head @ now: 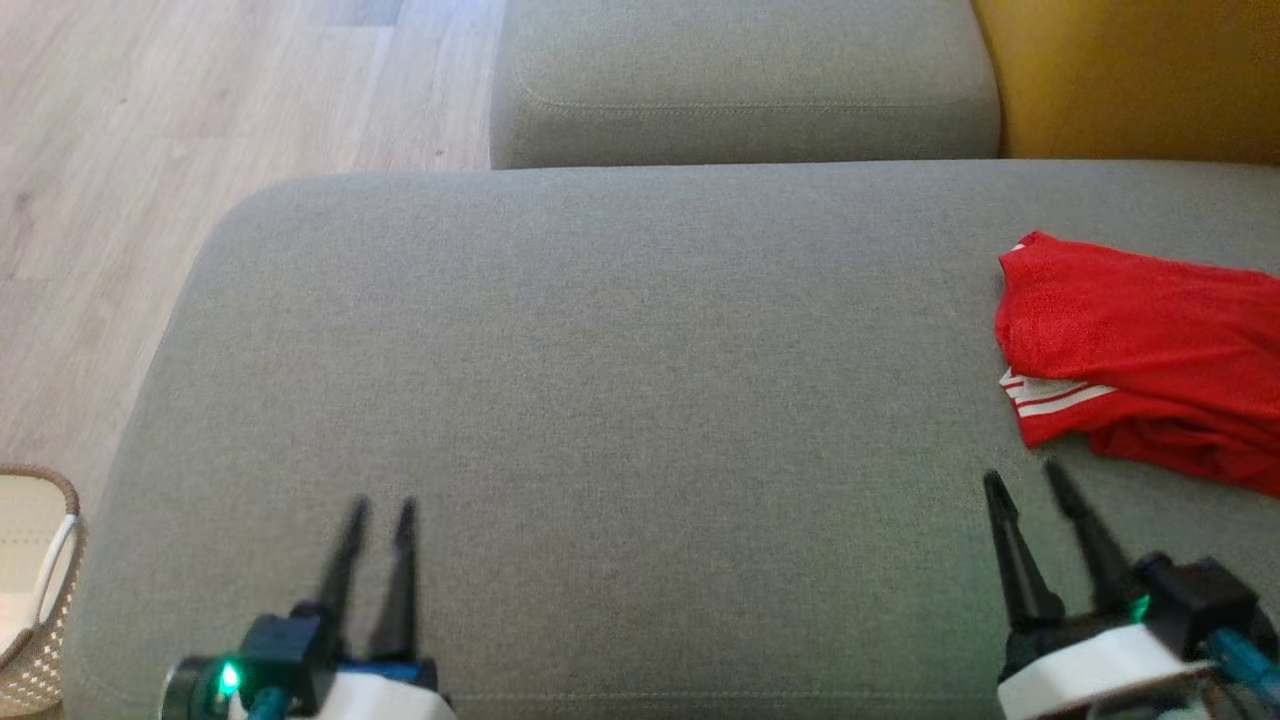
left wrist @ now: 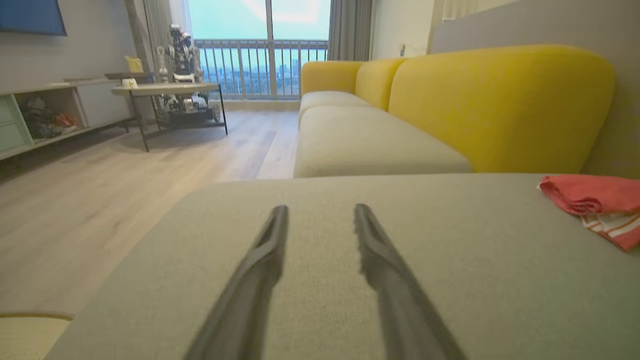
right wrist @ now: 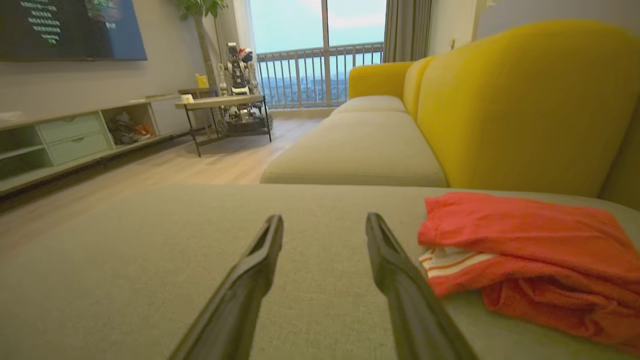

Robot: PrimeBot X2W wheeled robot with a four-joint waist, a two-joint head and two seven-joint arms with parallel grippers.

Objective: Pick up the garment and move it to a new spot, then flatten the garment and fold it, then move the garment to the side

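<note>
A soft red garment (head: 1140, 350) with white stripes lay loosely folded and rumpled at the right edge of a broad grey woven sofa cushion (head: 620, 380). The right end effector (head: 1022, 472) sat just beside its near corner, tapered dark fingers spread and empty. The left end effector (head: 382, 505), well apart, was likewise released, with a wicker basket (head: 40, 590) on the pale wood floor (head: 200, 100) nearby.

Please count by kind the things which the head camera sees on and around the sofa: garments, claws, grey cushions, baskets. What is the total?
Red garment: 1
Claws: 2, the left claw and the right claw
Grey cushions: 2, the near cushion and the far cushion
Woven basket: 1
Total: 6
</note>
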